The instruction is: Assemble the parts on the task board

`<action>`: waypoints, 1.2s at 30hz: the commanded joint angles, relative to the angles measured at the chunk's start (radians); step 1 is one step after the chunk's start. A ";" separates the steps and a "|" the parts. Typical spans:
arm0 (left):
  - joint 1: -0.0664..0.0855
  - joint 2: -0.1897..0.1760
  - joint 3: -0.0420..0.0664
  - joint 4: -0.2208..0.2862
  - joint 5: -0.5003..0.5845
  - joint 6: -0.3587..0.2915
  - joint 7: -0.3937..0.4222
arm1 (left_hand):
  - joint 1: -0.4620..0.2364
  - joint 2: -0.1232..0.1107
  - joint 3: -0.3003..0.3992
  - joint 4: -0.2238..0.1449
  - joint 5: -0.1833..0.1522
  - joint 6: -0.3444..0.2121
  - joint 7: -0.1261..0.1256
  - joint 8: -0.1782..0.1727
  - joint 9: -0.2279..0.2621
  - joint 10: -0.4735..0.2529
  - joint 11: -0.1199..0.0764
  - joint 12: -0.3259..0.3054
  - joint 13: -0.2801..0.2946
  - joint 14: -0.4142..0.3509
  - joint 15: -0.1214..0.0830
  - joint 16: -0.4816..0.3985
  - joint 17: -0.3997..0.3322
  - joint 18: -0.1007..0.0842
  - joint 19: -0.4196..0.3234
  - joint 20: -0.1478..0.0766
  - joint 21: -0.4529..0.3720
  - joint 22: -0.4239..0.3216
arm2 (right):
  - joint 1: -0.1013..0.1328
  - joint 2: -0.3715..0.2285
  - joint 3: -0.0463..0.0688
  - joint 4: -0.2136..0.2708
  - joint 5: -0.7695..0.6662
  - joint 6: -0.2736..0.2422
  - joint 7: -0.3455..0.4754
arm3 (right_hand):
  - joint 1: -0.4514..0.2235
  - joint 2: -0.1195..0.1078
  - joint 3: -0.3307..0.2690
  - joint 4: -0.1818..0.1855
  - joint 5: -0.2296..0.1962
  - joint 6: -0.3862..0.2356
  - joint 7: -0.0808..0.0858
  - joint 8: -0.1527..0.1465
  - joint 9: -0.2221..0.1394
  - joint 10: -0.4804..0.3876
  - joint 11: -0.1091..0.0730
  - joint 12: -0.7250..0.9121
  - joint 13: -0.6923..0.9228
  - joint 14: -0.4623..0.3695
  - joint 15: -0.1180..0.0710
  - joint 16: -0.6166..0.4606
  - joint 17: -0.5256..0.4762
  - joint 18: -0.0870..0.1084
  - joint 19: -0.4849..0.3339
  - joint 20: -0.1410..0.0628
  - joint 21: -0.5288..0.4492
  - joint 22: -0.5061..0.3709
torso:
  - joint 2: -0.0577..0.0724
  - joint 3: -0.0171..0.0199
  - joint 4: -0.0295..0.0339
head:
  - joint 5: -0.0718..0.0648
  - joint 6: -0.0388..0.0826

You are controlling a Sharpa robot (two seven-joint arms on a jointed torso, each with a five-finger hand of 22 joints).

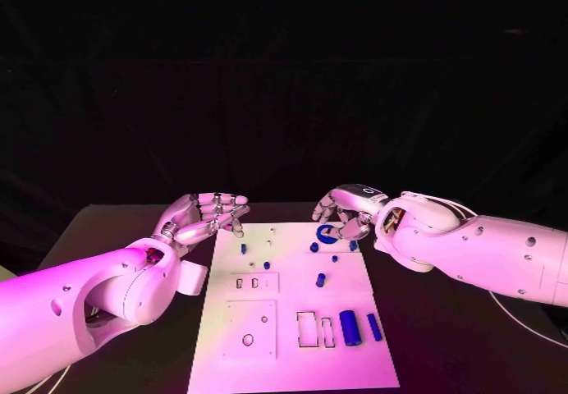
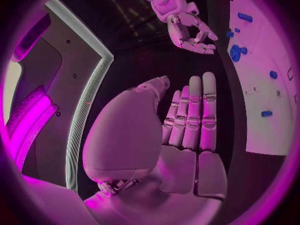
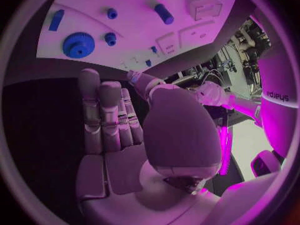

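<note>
The white rectangular task board lay lengthwise down the black table, with bare table open along both long sides. The silver left hand hovered at the board's far left corner, the silver right hand over its far right edge above a blue toothed gear. Between them the far middle stood free. Small blue pegs dotted the centre; a blue cylinder and bar, apparently lying flat, crowded the near right.

The task board lies on the worktop. The parts lie on it, the left hand by its far left corner, the right hand over its far right.
</note>
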 commanded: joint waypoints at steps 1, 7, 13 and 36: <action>0.004 -0.008 0.003 0.018 -0.010 0.041 -0.006 | -0.014 0.003 0.008 0.000 -0.003 0.001 0.002 -0.004 0.003 -0.001 0.002 -0.002 0.003 -0.006 0.000 0.021 0.013 0.012 -0.011 0.001 0.020 0.013 | -0.001 0.007 0.000 0.000 -0.142 0.035 -0.086 | 0.005 -0.006 -0.009 0.011 -0.003 -0.005 0.001 -0.003 0.007 -0.011 0.001 0.005 0.003 0.035 0.002 0.127 0.119 -0.023 0.041 0.002 0.112 0.142 | 0.021 -0.0016 0.0058 | -0.004 0.003; 0.009 -0.018 0.005 0.032 -0.005 0.042 -0.011 | -0.020 0.003 0.010 0.003 -0.003 0.002 0.002 -0.004 0.006 0.001 0.001 0.000 0.004 -0.007 0.000 0.037 0.023 0.012 -0.016 0.001 0.034 0.022 | -0.006 0.019 0.000 -0.004 -0.163 0.044 -0.105 | 0.011 -0.004 -0.012 0.021 -0.001 -0.003 0.002 -0.001 0.014 -0.011 0.001 0.007 0.004 0.039 0.004 0.204 0.190 -0.037 0.064 0.004 0.186 0.240 | 0.032 -0.0021 0.0083 | -0.004 0.004; 0.013 -0.023 0.005 0.034 0.005 0.062 -0.009 | -0.026 0.002 0.010 0.006 -0.004 -0.001 0.003 -0.006 0.007 -0.001 0.002 0.000 0.005 -0.012 0.001 0.043 0.026 0.012 -0.019 0.002 0.041 0.027 | -0.007 0.026 0.000 -0.013 -0.169 0.062 -0.116 | 0.011 -0.004 -0.016 0.030 -0.001 -0.002 0.003 0.000 0.019 -0.021 0.003 0.004 0.003 0.038 0.005 0.247 0.230 -0.045 0.077 0.006 0.231 0.298 | 0.039 -0.0043 0.0109 | -0.007 0.003; 0.017 -0.022 0.005 0.027 0.027 0.090 -0.005 | -0.030 0.002 0.010 0.008 -0.004 -0.008 0.005 -0.009 0.008 -0.009 0.005 -0.002 0.005 -0.026 0.004 0.047 0.030 0.012 -0.026 0.004 0.050 0.033 | -0.028 0.059 -0.003 -0.050 -0.170 0.122 -0.122 | 0.020 0.008 -0.013 0.042 0.002 0.014 0.000 0.010 0.031 -0.008 0.000 0.014 0.007 0.041 0.004 0.301 0.276 -0.053 0.093 0.007 0.282 0.368 | 0.053 -0.0033 0.0123 | -0.003 -0.001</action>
